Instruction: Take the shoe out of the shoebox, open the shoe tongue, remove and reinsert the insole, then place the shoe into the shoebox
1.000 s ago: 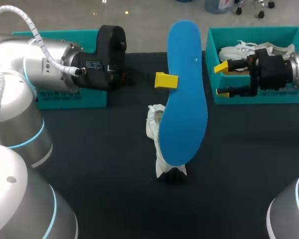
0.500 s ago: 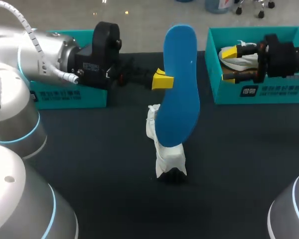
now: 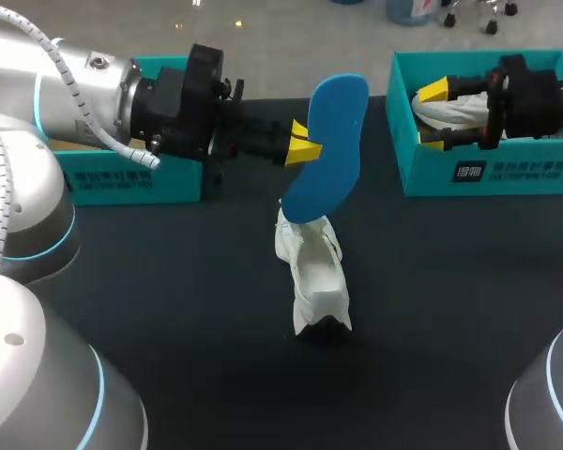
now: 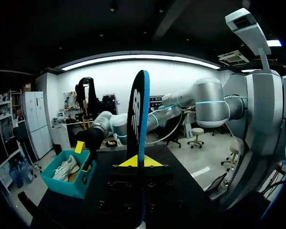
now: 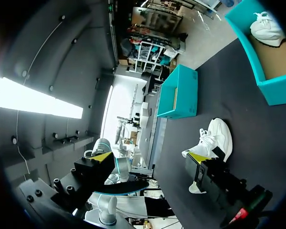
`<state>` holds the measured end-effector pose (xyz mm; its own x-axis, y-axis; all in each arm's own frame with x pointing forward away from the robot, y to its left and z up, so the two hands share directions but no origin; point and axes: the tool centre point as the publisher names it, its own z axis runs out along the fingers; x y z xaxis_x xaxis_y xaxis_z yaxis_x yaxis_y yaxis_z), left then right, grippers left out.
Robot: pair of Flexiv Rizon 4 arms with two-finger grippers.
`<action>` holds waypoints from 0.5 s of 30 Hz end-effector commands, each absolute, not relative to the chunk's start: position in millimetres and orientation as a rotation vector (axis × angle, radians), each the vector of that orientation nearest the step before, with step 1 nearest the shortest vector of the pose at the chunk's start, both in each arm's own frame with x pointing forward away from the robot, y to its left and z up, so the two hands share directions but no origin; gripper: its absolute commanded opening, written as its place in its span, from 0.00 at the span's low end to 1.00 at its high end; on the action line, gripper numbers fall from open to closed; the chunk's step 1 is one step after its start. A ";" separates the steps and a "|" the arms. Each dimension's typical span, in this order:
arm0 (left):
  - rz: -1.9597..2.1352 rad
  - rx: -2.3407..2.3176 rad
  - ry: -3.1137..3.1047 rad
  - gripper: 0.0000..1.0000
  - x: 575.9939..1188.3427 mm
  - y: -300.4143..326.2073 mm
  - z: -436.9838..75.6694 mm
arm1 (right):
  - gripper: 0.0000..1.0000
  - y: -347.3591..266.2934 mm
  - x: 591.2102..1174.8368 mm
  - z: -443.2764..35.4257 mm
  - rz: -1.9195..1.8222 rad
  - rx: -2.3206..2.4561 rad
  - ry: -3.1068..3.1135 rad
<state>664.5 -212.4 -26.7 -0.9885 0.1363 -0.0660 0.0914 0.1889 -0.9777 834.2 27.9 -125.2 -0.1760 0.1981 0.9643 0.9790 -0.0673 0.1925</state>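
1. Standing nearest on the dark desk (image 3: 169, 281) is the white shoe (image 3: 314, 272), lengthwise from near to far, alone and apart from both boxes. The right wrist view shows it (image 5: 209, 140) on the desk ahead of that arm's fingers.
2. Just above the shoe's far end hangs the blue insole (image 3: 328, 141), tilted, with its lower end close over the shoe's opening. I cannot tell whether the two touch.
3. The left pincer (image 3: 308, 148) comes in from the left and is clamped on the insole at its left edge, about halfway up. The left wrist view shows the insole (image 4: 138, 119) edge-on and upright, pinched between the two yellow tips of the pincer (image 4: 138, 162).
4. Behind the left arm, at the desk's far left, sits a teal box (image 3: 122, 183), partly hidden by the arm.
5. At the far right stands the teal shoebox (image 3: 469, 173) with a second white shoe (image 3: 455, 108) lying inside it.
6. The right pincer (image 3: 434, 117) hovers over this shoebox, pointing left, its fingers spread wide and gripping nothing. Its own view confirms the gap between the tips (image 5: 150, 157).
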 end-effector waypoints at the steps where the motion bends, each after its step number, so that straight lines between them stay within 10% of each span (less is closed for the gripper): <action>1: 1.959 -0.225 -2.402 0.00 664.1 -215.3 -25.1 | 1.00 28.1 833.3 -125.8 -1.317 -1.326 -1.451; 15: 2.099 -1.315 -2.513 0.00 712.2 -221.5 -61.0 | 1.00 28.1 833.3 -125.8 -1.317 -1.326 -1.451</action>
<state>692.1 -207.4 -58.2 -0.9211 0.1909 -0.3392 0.3736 0.1887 -0.9082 833.1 27.3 -125.7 -0.1770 0.1984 0.9640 0.9786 -0.0686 0.1938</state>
